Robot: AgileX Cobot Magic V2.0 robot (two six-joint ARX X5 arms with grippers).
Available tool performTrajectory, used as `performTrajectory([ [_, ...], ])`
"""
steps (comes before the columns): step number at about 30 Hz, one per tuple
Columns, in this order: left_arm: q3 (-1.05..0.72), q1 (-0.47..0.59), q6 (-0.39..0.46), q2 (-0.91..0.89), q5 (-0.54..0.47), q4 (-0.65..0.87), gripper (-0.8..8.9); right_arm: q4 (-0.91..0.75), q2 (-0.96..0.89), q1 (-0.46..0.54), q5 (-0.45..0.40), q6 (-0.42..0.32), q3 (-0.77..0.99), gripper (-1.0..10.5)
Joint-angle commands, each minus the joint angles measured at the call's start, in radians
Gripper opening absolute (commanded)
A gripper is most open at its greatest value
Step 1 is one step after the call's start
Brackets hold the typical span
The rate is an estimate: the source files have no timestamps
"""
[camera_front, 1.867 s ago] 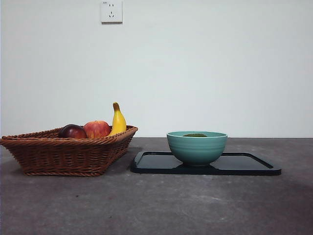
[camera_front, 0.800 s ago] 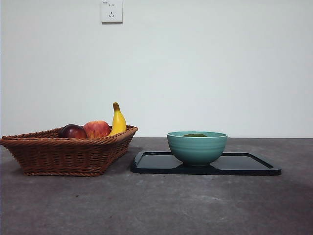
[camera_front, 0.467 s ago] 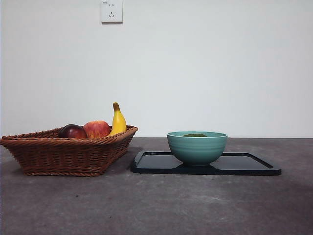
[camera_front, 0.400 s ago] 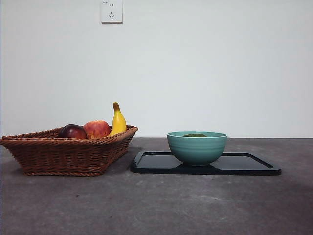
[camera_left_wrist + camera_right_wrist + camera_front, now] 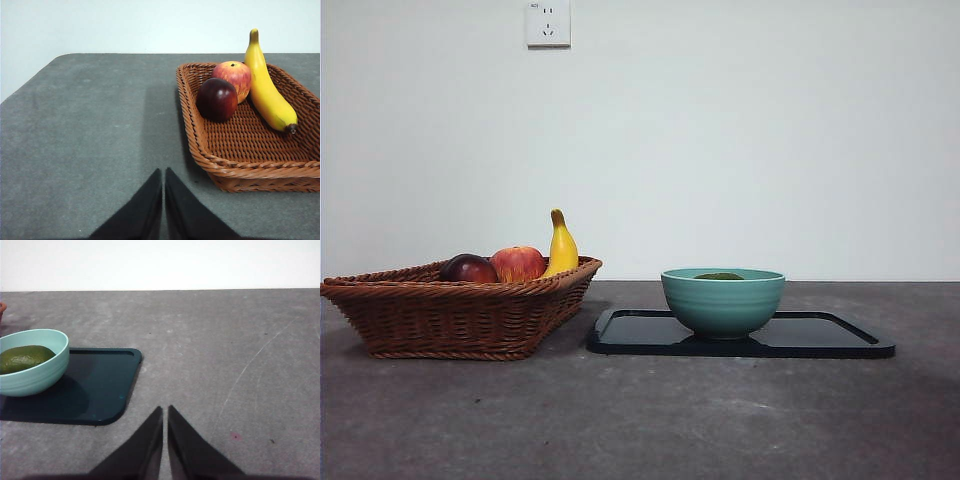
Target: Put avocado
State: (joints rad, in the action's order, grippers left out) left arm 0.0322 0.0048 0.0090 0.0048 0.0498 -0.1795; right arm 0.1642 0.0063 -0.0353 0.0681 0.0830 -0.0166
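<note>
Resting inside the teal bowl (image 5: 723,301), the avocado (image 5: 24,358) lies on its side, dark green and matte; from the front view only a thin green sliver of it (image 5: 719,276) clears the rim. The bowl stands on a black tray (image 5: 830,336), toward the tray's end nearer the basket. Tray sits flat on the grey table (image 5: 640,420).

Wicker basket (image 5: 450,315) stands just beside the tray, apart from it by a narrow gap. It holds three fruits: a dark red-purple round fruit (image 5: 216,99), a red apple (image 5: 232,79) touching it from behind, and a yellow banana (image 5: 266,86) lying along the basket's far side wall, stem end raised (in the front view the stem pokes above the rim).

Left gripper (image 5: 163,181): jaws pressed together, nothing between them, hovering over bare table near the basket's corner. Right gripper (image 5: 165,418): jaws likewise closed together and empty, over bare table beside the tray's rounded corner, well apart from the bowl. Neither arm shows in the front view.

White wall behind, with a socket (image 5: 548,23) mounted high above the basket.
</note>
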Motion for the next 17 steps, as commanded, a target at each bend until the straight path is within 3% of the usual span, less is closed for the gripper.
performTrajectory([
  [1, -0.021, 0.002, -0.002, -0.002, -0.003, -0.008, 0.09, -0.010, -0.003, 0.000, -0.001, 0.011, 0.005, 0.1],
  [17, -0.021, 0.002, -0.002, -0.002, -0.003, -0.008, 0.09, -0.010, -0.003, 0.000, -0.001, 0.011, 0.005, 0.1],
])
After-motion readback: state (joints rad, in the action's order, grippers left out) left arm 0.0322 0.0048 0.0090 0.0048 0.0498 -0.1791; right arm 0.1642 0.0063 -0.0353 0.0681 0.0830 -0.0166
